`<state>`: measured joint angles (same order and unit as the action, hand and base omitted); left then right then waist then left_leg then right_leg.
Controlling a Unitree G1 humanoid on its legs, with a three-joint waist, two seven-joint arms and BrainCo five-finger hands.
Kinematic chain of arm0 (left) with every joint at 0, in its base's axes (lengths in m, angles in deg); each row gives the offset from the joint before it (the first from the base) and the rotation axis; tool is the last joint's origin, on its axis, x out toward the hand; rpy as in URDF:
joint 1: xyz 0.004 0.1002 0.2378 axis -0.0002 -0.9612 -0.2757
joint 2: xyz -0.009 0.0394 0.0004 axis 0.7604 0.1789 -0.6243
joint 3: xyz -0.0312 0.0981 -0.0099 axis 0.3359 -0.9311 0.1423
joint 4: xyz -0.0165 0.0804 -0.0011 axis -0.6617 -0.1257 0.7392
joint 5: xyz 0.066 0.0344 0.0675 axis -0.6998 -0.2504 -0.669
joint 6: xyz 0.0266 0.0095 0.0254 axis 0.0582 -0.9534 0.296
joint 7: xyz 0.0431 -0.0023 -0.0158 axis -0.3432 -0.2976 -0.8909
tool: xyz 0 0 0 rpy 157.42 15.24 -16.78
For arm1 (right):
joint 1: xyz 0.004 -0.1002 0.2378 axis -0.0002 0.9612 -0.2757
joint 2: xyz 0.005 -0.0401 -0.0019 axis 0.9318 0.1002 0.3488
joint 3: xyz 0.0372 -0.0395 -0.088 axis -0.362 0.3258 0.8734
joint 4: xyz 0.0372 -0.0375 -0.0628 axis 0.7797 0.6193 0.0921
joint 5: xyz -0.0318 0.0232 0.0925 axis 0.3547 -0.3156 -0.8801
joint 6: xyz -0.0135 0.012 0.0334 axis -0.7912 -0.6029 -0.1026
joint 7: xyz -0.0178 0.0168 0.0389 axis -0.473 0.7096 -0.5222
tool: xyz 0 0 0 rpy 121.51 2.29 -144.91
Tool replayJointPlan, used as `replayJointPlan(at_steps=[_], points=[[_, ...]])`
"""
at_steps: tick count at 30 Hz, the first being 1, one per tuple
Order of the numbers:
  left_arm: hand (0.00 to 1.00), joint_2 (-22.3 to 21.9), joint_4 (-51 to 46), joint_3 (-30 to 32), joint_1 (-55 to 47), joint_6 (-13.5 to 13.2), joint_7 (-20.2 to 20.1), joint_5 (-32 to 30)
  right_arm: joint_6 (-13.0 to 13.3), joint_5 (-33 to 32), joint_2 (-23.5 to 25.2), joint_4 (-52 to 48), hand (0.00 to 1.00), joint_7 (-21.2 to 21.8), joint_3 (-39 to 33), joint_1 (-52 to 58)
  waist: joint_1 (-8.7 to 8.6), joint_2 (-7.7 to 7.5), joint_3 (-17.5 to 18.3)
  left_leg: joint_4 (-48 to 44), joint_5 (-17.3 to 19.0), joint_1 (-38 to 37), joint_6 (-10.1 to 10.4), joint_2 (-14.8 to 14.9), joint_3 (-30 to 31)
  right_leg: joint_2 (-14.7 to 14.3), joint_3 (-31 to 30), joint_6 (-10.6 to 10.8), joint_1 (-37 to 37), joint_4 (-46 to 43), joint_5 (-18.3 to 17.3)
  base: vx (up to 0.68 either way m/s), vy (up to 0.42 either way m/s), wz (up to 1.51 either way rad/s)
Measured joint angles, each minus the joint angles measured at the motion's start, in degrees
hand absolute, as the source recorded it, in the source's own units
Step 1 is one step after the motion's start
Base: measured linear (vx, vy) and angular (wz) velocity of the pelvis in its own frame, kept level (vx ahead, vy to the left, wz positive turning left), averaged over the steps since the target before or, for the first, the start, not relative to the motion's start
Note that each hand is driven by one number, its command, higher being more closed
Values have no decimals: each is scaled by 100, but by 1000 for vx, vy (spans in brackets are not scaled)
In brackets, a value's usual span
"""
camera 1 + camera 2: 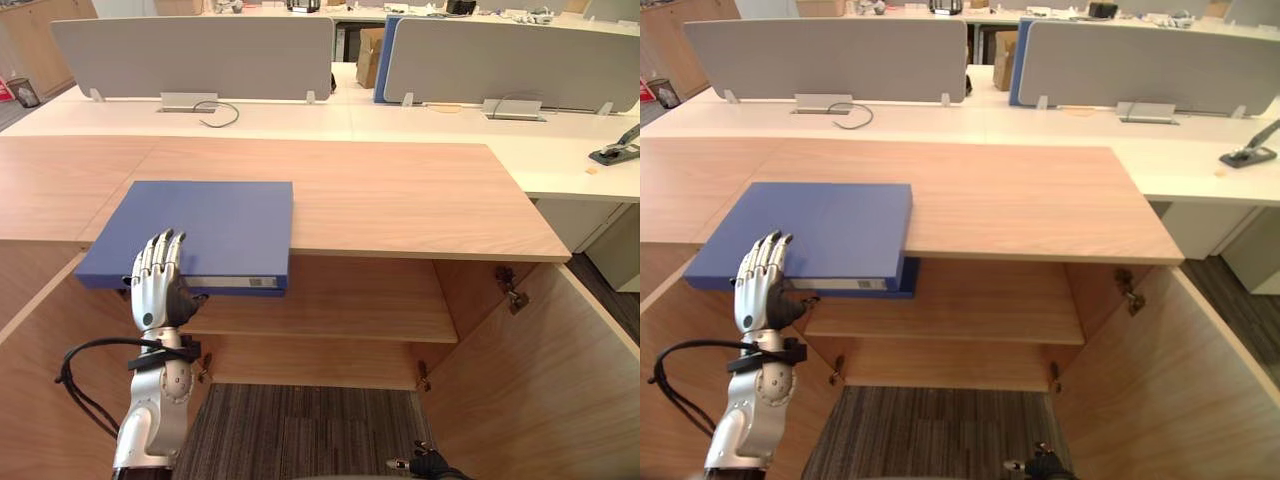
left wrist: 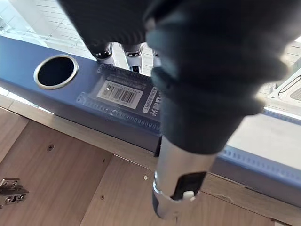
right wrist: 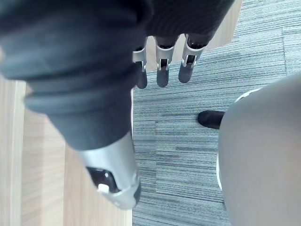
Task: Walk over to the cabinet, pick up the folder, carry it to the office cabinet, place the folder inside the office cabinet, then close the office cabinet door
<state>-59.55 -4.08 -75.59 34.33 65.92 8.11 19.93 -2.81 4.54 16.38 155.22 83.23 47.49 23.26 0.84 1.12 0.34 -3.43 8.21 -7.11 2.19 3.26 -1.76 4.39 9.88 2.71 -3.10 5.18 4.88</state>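
One wide, low cabinet (image 1: 400, 200) of light brown wood fills most of the head views. Its two doors (image 1: 560, 380) are swung open toward the robot, showing a single wooden shelf (image 1: 340, 305) inside and grey striped carpet (image 1: 300, 430) below. Beyond it stand white desks (image 1: 300, 120) with grey divider screens (image 1: 190, 55).

A flat, blue, hard-cover folder (image 1: 210, 225) lies on the cabinet top at its left front. Its spine juts out past the front edge, which probably leaves room for a thumb to get underneath.

The left hand (image 1: 155, 285) reaches up from below. Its silver fingers (image 1: 160, 255) lie nearly straight on the blue cover, and its thumb (image 2: 176, 188) sits below the spine. Whether the thumb presses the underside cannot be told, so the grip looks set up rather than closed, and the folder rests on the cabinet.

The right hand (image 3: 162, 70) hangs low over the carpet with loose, uncurled fingers, holding nothing.

On the folder's spine are a round metal-rimmed finger hole (image 2: 55, 71) and a small barcode label (image 2: 120, 94).
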Motion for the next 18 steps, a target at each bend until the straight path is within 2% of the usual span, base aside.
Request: replayJointPlan(at_steps=[5, 6, 13, 18], points=[[0, 56, 11, 0, 39, 0, -50, 14, 0, 0, 0, -12, 0, 23, -2, -2, -15, 1, -7, 3, 2, -3, -4, -2, -16, 0, -14, 3, 7, 0, 2, 0, 0, -2], [100, 79, 11, 0, 43, 0, -62, 14, 0, -1, 0, -12, 0, 28, -3, -3, -20, 2, -7, 2, 2, -4, -5, -2, -16, 0, -14, 3, 6, 0, 2, 0, 0, 0], [100, 236, 13, -20, 195, -10, -35, -67, 0, -4, 0, -13, 0, 27, -12, -4, -34, 4, -8, 0, 0, -8, -8, -2, -18, 0, -15, 6, 2, 1, 4, 0, 0, 0], [100, 308, 19, -71, 435, -10, 140, -178, 5, -6, 0, -15, 0, 24, -31, -9, -62, 7, -10, 2, -1, -19, -9, -3, -47, -3, -49, 9, 7, 1, 7, -2, 1, -2]])
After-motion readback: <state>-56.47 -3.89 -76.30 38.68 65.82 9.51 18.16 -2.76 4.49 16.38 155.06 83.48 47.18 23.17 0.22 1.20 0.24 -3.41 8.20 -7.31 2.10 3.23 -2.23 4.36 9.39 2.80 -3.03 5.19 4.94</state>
